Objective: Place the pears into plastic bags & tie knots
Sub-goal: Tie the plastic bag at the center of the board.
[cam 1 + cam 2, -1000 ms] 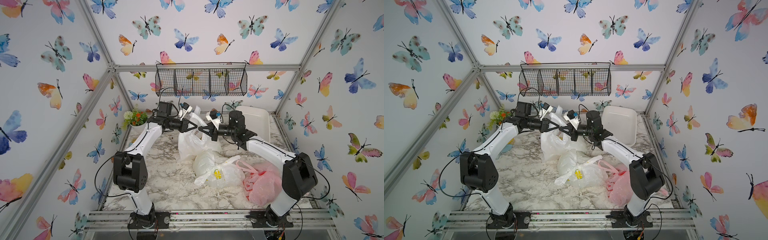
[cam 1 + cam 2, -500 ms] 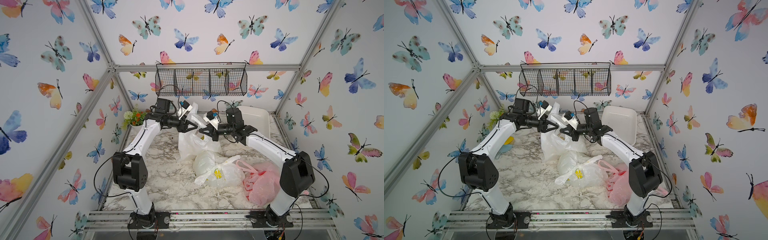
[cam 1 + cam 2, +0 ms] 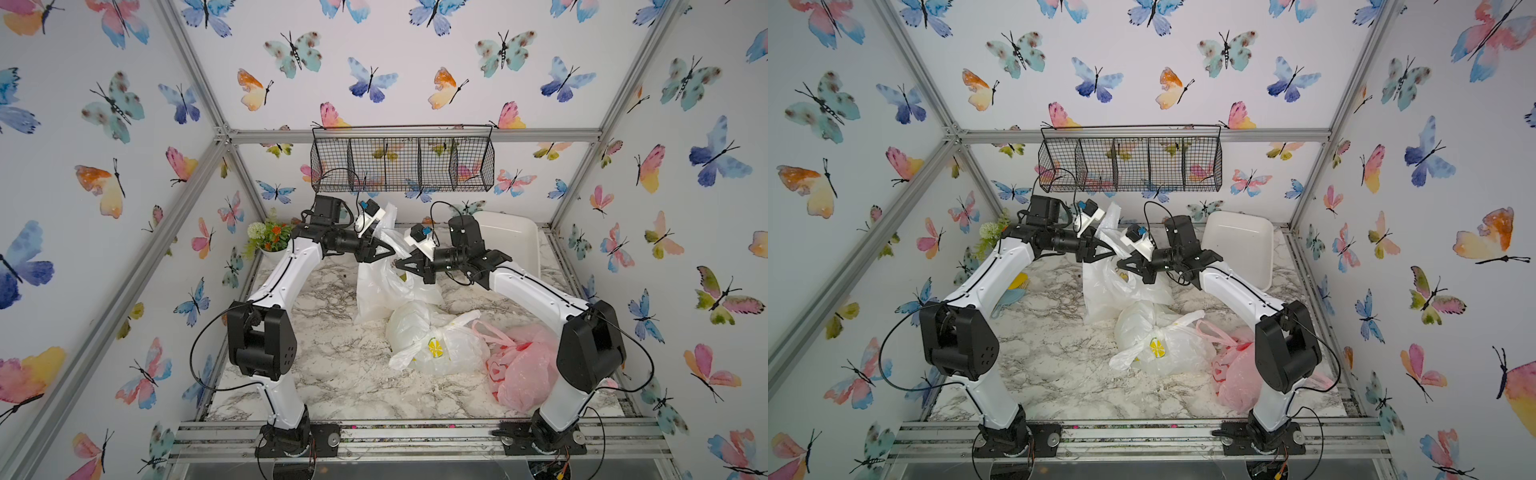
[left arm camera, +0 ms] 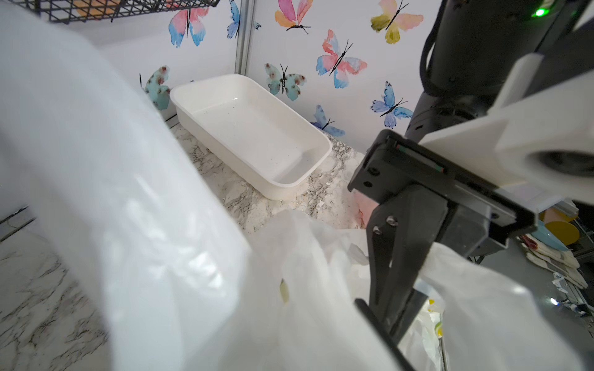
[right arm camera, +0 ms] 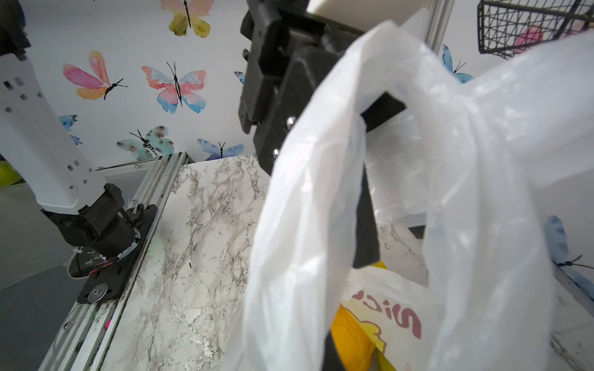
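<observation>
Tying the knot on the last bag is, by my judgement, the step in hand. The right jaws are pressing together on a thin white handle strip (image 4: 466, 279) of the crinkly white plastic carrier bag with coloured cartoon print (image 3: 382, 291). That bag is slumping directly below both pairs of jaws, with its base resting on the marble-patterned bench (image 3: 332, 374).

The left jaws are standing spread, almost tip to tip with the right jaws. The bag's other handle loop (image 5: 321, 160) is draping over one black finger (image 5: 384, 107) without being pinched.

No pear is showing plainly; whatever is filling the bag is lying under the film beneath the jaws. On the robot's side of the jaws, the translucent white lemon-print bag (image 3: 436, 345) and the translucent pink bag (image 3: 523, 365) are lying bulging, their handles seemingly tied already.

The next move is probably calling for the left jaws to close on that loop. The two strips then need crossing and pulling through under tension, so the slippery film is not sliding free.
</observation>
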Controlling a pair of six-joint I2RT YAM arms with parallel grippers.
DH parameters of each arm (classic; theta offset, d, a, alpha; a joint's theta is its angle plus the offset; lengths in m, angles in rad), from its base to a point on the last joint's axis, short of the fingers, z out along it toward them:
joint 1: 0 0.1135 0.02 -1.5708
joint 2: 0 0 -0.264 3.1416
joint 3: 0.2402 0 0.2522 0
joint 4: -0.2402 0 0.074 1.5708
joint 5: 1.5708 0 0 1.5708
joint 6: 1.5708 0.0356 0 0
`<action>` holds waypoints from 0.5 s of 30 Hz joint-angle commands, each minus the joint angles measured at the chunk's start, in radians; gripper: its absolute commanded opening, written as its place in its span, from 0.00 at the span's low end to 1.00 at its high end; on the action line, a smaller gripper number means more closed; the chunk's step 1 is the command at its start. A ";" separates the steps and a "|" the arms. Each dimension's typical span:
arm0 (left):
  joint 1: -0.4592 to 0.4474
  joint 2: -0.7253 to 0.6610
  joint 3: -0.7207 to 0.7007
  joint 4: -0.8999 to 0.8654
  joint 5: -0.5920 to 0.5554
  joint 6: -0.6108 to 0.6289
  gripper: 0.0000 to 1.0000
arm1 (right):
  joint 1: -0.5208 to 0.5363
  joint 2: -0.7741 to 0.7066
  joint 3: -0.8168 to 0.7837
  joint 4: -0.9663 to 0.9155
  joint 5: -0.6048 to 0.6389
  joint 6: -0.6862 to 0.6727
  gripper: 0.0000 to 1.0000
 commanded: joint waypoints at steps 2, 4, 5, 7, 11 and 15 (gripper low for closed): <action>0.003 0.026 -0.008 -0.034 0.026 0.061 0.51 | 0.007 -0.058 -0.035 0.051 -0.149 -0.015 0.03; 0.004 0.040 -0.007 -0.038 0.009 0.076 0.51 | 0.007 -0.043 -0.013 0.002 -0.209 -0.041 0.03; 0.004 0.048 -0.004 -0.044 0.007 0.085 0.51 | 0.007 -0.025 0.009 -0.053 -0.241 -0.067 0.03; 0.004 0.051 0.006 -0.061 0.044 0.115 0.49 | 0.007 0.018 0.062 -0.155 -0.275 -0.117 0.03; 0.003 0.023 0.003 -0.080 0.091 0.195 0.52 | 0.007 0.090 0.153 -0.263 -0.274 -0.147 0.03; 0.020 0.011 0.016 -0.168 0.096 0.300 0.60 | 0.001 0.170 0.273 -0.406 -0.246 -0.204 0.03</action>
